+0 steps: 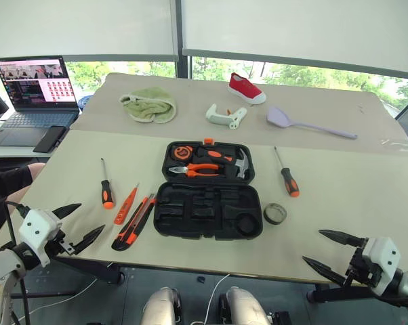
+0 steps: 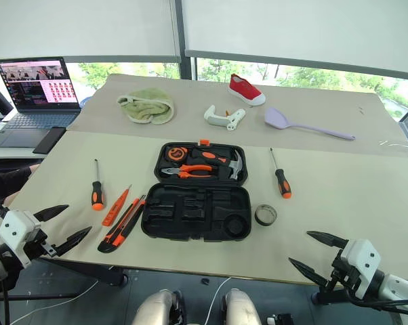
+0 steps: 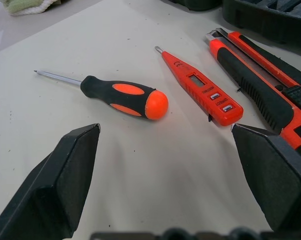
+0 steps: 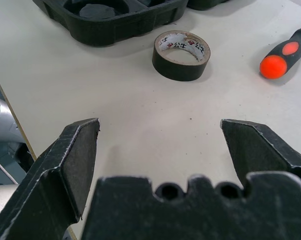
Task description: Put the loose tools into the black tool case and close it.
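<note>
The black tool case (image 1: 208,189) lies open at the centre of my table (image 1: 353,196), its far half holding orange-handled pliers (image 1: 202,169) and a steel hammer (image 1: 241,162), its near half showing bare moulded slots. At nine o'clock from the case lie three loose tools: a screwdriver (image 1: 106,186) farthest out, then the orange tester screwdriver (image 1: 126,204), then the orange-black utility knife (image 1: 134,222) just beside the case's near half. At three o'clock from the case lies the second screwdriver (image 1: 286,173); the dark tape roll (image 1: 274,214) rests at about four o'clock, close to the case's near corner but apart from it. My left gripper (image 1: 78,225) hangs at the table's near edge, at eight o'clock from the case, fingers spread wide and grasping nothing. My right gripper (image 1: 331,254) hangs at five o'clock, likewise spread and empty, its wrist view facing the tape roll. Beyond the case, toward twelve o'clock, lie a green cloth (image 1: 149,105), a red shoe (image 1: 246,89) and a lilac spatula (image 1: 306,123).
</note>
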Robot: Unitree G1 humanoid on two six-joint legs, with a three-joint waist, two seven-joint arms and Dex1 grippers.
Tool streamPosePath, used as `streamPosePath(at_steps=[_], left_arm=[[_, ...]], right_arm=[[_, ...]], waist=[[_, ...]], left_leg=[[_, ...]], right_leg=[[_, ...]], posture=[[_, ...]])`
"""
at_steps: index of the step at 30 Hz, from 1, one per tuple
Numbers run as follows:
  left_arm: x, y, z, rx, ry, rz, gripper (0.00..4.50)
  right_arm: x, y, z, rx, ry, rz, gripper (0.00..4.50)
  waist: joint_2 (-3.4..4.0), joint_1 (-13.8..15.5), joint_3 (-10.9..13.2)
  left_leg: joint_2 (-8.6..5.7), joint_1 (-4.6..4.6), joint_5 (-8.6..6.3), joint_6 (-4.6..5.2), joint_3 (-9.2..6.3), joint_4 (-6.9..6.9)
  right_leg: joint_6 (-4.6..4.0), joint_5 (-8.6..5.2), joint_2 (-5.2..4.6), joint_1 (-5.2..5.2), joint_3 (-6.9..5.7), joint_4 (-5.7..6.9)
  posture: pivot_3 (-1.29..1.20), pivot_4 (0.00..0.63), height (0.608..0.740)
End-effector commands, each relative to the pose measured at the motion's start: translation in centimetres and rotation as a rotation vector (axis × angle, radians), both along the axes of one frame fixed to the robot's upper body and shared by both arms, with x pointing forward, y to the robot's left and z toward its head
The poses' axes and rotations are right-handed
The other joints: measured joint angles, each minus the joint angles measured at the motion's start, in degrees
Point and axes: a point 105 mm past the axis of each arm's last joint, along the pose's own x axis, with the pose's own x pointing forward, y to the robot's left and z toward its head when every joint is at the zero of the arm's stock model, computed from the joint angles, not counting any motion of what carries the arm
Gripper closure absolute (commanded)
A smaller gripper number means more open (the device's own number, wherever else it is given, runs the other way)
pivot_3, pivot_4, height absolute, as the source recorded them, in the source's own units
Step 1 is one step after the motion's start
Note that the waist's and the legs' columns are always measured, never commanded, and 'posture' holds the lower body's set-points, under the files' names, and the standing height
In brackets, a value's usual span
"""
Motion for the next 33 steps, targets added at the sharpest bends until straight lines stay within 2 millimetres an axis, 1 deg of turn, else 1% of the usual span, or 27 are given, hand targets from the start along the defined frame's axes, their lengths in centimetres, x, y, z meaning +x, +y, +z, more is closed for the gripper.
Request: streamPosePath(at_steps=[1,2,3,4,6,7,8,11,14,15,16,18,20,22,24,25,29,31,33], left_arm=[[-0.2,1.4,1.7,-0.094,-0.008,0.073,0.0],[-0.6,2.5,2.4,-0.186,-0.002,0.136,0.0],[-1.2,3.5,2.9,-0.233,-0.002,0.191,0.0],[-1.6,4.5,3.1,-0.243,-0.003,0.242,0.0],[-2.8,6.2,2.6,-0.26,0.021,0.353,0.0],[-3.5,7.1,2.2,-0.289,0.05,0.413,0.0],[-4.1,7.5,1.9,-0.325,0.068,0.444,0.0],[-5.6,7.7,1.1,-0.421,0.18,0.496,0.0],[-5.8,7.4,1.3,-0.447,0.253,0.517,0.0],[-5.7,7.2,1.1,-0.427,0.295,0.527,0.0],[-5.5,6.9,1.1,-0.407,0.334,0.528,0.0],[-3.4,5.1,2.3,-0.409,0.383,0.485,0.0],[-0.6,3.2,3.6,-0.412,0.4,0.439,0.0],[1.3,2.2,4.1,-0.43,0.404,0.428,0.0],[2.8,1.7,3.8,-0.422,0.431,0.454,0.0],[3.5,1.4,3.7,-0.424,0.439,0.463,0.0],[5.5,0.6,3.2,-0.428,0.456,0.493,0.0],[6.6,0.3,2.6,-0.43,0.466,0.512,0.0],[7.6,-0.3,2.1,-0.431,0.482,0.52,0.0]], right_arm=[[0.6,0.9,1.8,0.038,-0.11,0.049,0.01],[1.0,2.0,2.6,0.076,-0.152,0.095,0.01],[1.3,3.2,3.9,0.13,-0.208,0.148,0.01],[1.7,4.0,5.2,0.192,-0.256,0.179,0.01],[2.4,5.4,7.1,0.276,-0.304,0.213,0.01],[2.4,6.2,7.6,0.292,-0.316,0.248,0.01],[2.4,6.9,7.9,0.299,-0.324,0.278,0.01],[2.3,8.5,8.4,0.319,-0.332,0.335,0.01],[2.1,9.0,8.2,0.314,-0.326,0.349,0.01],[2.2,9.0,8.1,0.312,-0.325,0.348,0.01],[2.2,9.0,8.0,0.311,-0.323,0.347,0.01],[2.3,9.0,7.8,0.3,-0.324,0.347,0.01],[2.4,8.8,7.4,0.288,-0.322,0.352,0.01],[2.5,8.7,7.2,0.286,-0.32,0.355,0.01],[2.5,8.7,6.9,0.282,-0.315,0.363,0.01],[2.5,8.6,6.7,0.275,-0.312,0.368,0.01],[2.7,8.5,6.3,0.274,-0.315,0.363,0.01],[2.8,8.6,6.1,0.276,-0.319,0.36,0.01],[2.8,8.6,6.1,0.277,-0.325,0.354,0.01]], waist=[[0.0,0.0,0.0],[-0.05,-0.3,0.0],[-0.1,-0.6,0.0],[-0.12,-1.1,0.0],[0.0,-1.5,0.1],[0.05,-1.5,0.1],[0.04,-1.4,0.1],[-0.08,-0.9,0.1],[-0.15,0.1,0.1],[-0.15,0.4,0.1],[-0.19,0.7,0.1],[-0.25,1.2,0.1],[-0.2,1.8,0.1],[-0.17,2.0,0.1],[-0.13,1.3,0.1],[-0.13,0.9,0.1],[-0.15,-0.3,0.1],[-0.16,-0.3,0.1],[-0.14,0.0,0.1]], left_leg=[[0.0,0.0,0.0,0.0,0.0,0.0],[0.0,0.01,0.0,0.0,0.0,0.0],[0.04,0.0,0.0,0.0,0.0,0.0],[0.05,-0.03,0.01,0.0,-0.02,0.01],[0.05,0.03,0.03,-0.01,-0.27,0.02],[0.03,0.06,0.03,-0.02,-0.32,0.02],[0.01,0.07,0.03,-0.02,-0.33,0.02],[0.01,0.05,0.02,-0.03,-0.4,0.02],[-0.02,0.0,0.01,-0.03,-0.46,0.05],[-0.05,-0.02,0.0,-0.02,-0.48,0.07],[-0.07,-0.05,0.0,-0.02,-0.49,0.07],[-0.08,-0.08,0.0,-0.02,-0.53,0.08],[-0.11,-0.12,0.0,-0.02,-0.58,0.08],[-0.24,-0.15,0.0,-0.02,-0.68,0.08],[-0.28,-0.14,0.01,-0.02,-0.69,0.09],[-0.3,-0.08,0.0,0.0,-0.69,0.09],[-0.27,0.02,0.05,-0.02,-0.71,0.08],[-0.2,0.03,0.25,-0.35,-0.77,0.08],[-0.2,0.08,0.24,-0.38,-0.88,0.07]], right_leg=[[0.0,0.0,0.0,0.0,0.0,0.0],[0.0,0.0,0.0,0.0,0.0,0.0],[0.0,0.0,0.02,0.02,0.0,0.02],[0.03,-0.01,0.04,0.09,-0.01,0.09],[0.12,-0.06,0.0,0.2,-0.06,0.11],[0.13,-0.07,0.0,0.25,-0.08,0.11],[0.13,-0.07,-0.02,0.26,-0.1,0.11],[0.11,-0.07,-0.03,0.17,-0.21,0.02],[0.01,-0.02,-0.1,0.08,-0.3,-0.06],[-0.07,0.01,-0.18,0.08,-0.33,-0.08],[-0.46,-0.09,-0.27,0.08,-0.39,-0.08],[-0.59,-0.08,-0.29,0.07,-0.42,-0.07],[-0.6,-0.08,-0.39,0.1,-0.54,-0.05],[-0.58,-0.06,-0.53,0.13,-0.65,-0.02],[-0.36,0.06,-0.51,0.27,-0.6,-0.04],[-0.1,0.19,-0.49,0.56,-0.58,-0.07],[-0.06,0.16,-0.11,0.72,-0.55,-0.04],[-0.13,0.1,0.03,0.7,-0.54,0.0],[-0.18,0.06,0.05,0.73,-0.58,0.08]], posture=[[0.0,0.15,0.736],[0.0,0.15,0.736],[0.0,0.15,0.736],[0.0,0.15,0.736],[0.0,0.15,0.736],[0.0,0.15,0.736],[0.0,0.15,0.736],[0.0,0.15,0.736],[0.0,0.15,0.736],[0.0,0.15,0.736],[0.0,0.15,0.736],[0.0,0.15,0.736],[0.0,0.15,0.736],[0.0,0.15,0.736],[0.0,0.15,0.736],[0.0,0.15,0.736],[0.0,0.15,0.736],[0.0,0.15,0.736],[0.0,0.15,0.736]])
